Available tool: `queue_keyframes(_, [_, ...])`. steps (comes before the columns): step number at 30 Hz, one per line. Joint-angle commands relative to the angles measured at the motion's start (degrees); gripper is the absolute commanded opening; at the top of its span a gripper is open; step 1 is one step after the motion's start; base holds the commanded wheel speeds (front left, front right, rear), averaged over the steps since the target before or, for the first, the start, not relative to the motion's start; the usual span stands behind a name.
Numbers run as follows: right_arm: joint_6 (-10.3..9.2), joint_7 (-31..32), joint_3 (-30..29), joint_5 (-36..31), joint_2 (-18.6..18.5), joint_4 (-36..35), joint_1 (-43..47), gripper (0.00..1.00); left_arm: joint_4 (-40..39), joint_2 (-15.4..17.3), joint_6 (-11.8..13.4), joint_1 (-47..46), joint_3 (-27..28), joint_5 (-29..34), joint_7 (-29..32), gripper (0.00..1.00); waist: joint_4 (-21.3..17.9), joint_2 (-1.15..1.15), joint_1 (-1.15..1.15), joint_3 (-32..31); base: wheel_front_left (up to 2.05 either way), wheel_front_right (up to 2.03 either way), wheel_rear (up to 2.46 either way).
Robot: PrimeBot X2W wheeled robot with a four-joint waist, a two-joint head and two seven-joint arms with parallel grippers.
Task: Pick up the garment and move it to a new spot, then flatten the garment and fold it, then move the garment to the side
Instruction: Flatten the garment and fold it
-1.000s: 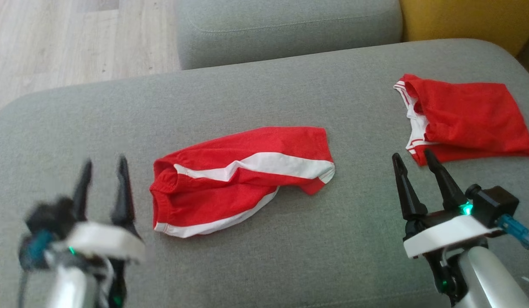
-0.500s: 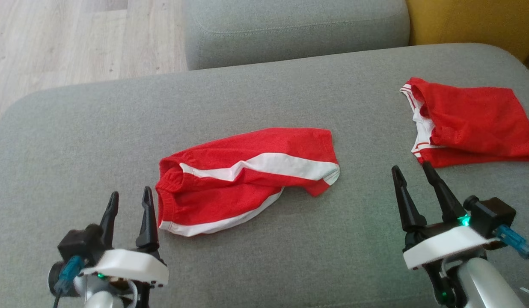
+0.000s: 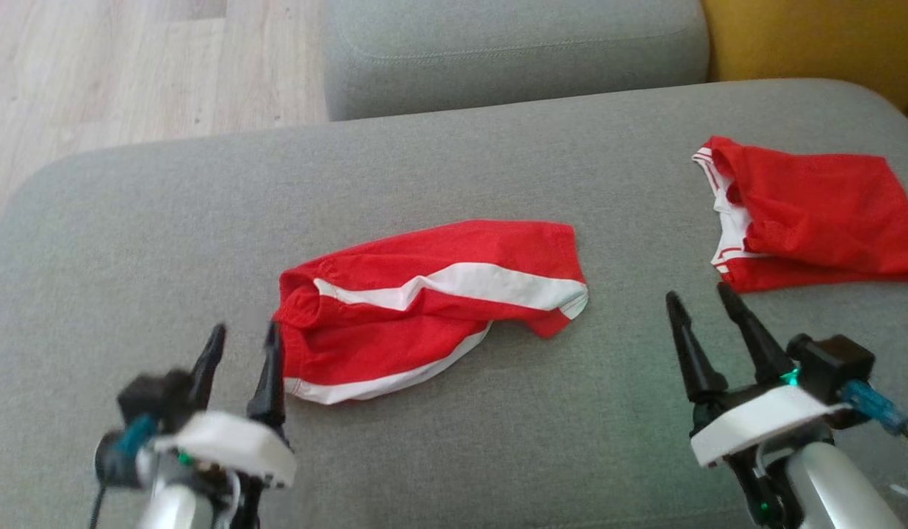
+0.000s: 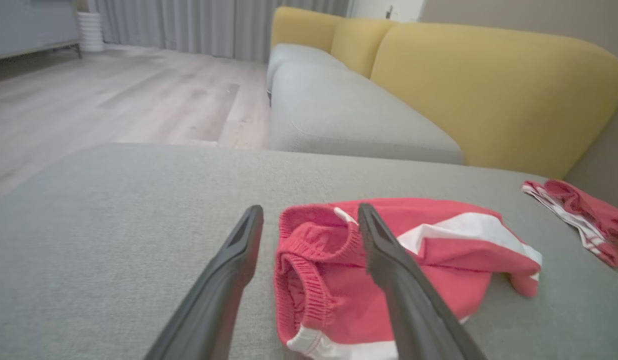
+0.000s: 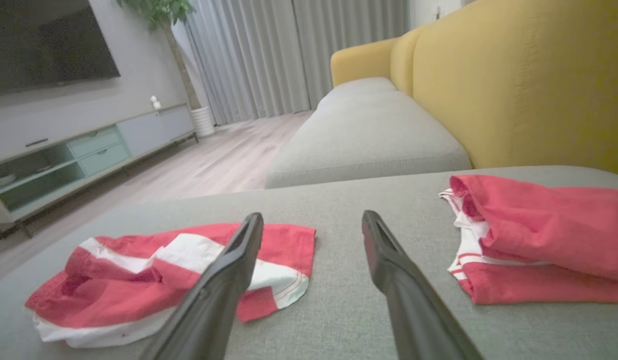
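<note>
Crumpled red mesh shorts (image 3: pixel 424 308) with white stripes sprawl on the grey woven sofa cushion (image 3: pixel 498 176); left hand (image 3: pixel 245 330) and right hand (image 3: pixel 696 294) both gape wide, empty.

**Living room: grey-and-yellow sofa on pale plank floor**

A wide grey fabric seat cushion (image 3: pixel 454 169) fills the foreground. A second grey seat cushion (image 3: pixel 513 51) with a stitched seam lies just beyond it, with a narrow gap between the two. Rounded yellow backrests (image 5: pixel 514 85) run along one side of both cushions. The floor (image 3: pixel 131 73) is light wood-look planking. Grey full-length curtains (image 5: pixel 259 55) hang at the far end of the room. On the grey wall (image 5: pixel 64 110) is a dark flat screen (image 5: pixel 44 40), and below it a low cabinet (image 5: pixel 104 142) with pale green drawers and open shelves. Beside the cabinet, near the curtains, a leafy plant (image 5: pixel 156 7) stands in a white ribbed pot (image 5: pixel 204 120). Lighting is soft and even.
</note>
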Motion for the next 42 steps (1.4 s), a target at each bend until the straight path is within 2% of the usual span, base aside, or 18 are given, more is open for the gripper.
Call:
queue_keyframes(1, [-0.04, 1.56, 1.91, 0.25, -1.46, -1.6, -3.12, 1.0, -2.0, 1.8, -0.95, -6.17, 1.41, -0.68, 2.48, 1.0, 0.24, 0.0, 0.0, 0.67, 0.0, 0.0, 0.0])
queue_keyframes(6, [-0.04, 12.41, 6.67, 3.37, -3.48, 1.77, -8.82, 1.0, -0.93, 4.91, -4.86, -15.65, 0.8, -5.25, 18.69, 1.0, 1.03, 0.0, 0.0, 3.37, 0.0, 0.0, 0.0])
queue_keyframes(12, [-0.04, 21.8, 12.85, 7.11, -5.09, 8.39, -17.19, 1.0, 1.24, 5.39, -7.08, -26.84, -1.35, -11.24, 36.47, 1.0, 2.09, 0.0, 0.0, 7.15, 0.0, 0.0, 0.0])
queue_keyframes(14, [-0.04, 24.17, 15.58, 7.58, -5.68, 11.09, -19.67, 1.0, 2.35, 5.33, -7.85, -30.09, -2.32, -12.88, 39.82, 1.0, 2.45, 0.0, 0.0, 8.36, 0.0, 0.0, 0.0])
queue_keyframes(19, [-0.04, 26.03, 19.11, 8.55, -5.76, 16.54, -23.89, 1.0, 7.35, 5.54, -8.75, -35.09, -4.53, -15.28, 45.66, 1.0, 2.94, 0.0, 0.0, 10.36, 0.0, 0.0, 0.0])
queue_keyframes(27, [-0.04, 23.13, 24.29, 11.86, -3.34, 24.29, -29.58, 1.0, 16.21, 6.16, -9.35, -40.82, -7.25, -19.41, 53.51, 1.0, 2.77, 0.0, 0.0, 12.26, 0.0, 0.0, 0.0])
queue_keyframes(33, [-0.04, 20.56, 27.84, 14.7, -1.33, 27.7, -32.19, 1.0, 18.86, 7.37, -9.49, -42.24, -8.91, -21.41, 55.95, 1.0, 2.15, 0.0, 0.0, 12.75, 0.0, 0.0, 0.0])
queue_keyframes(36, [-0.04, 19.55, 28.56, 15.66, -0.71, 30.0, -33.23, 1.0, 18.99, 8.65, -9.51, -43.07, -9.04, -21.02, 55.2, 1.0, 1.97, 0.0, 0.0, 12.7, 0.0, 0.0, 0.0])
queue_keyframes(42, [-0.04, 22.43, 28.45, 20.25, 1.06, 33.61, -34.79, 1.0, 18.27, 10.36, -9.53, -43.31, -9.17, -22.94, 57.34, 1.0, 2.02, 0.0, 0.0, 12.31, 0.0, 0.0, 0.0])
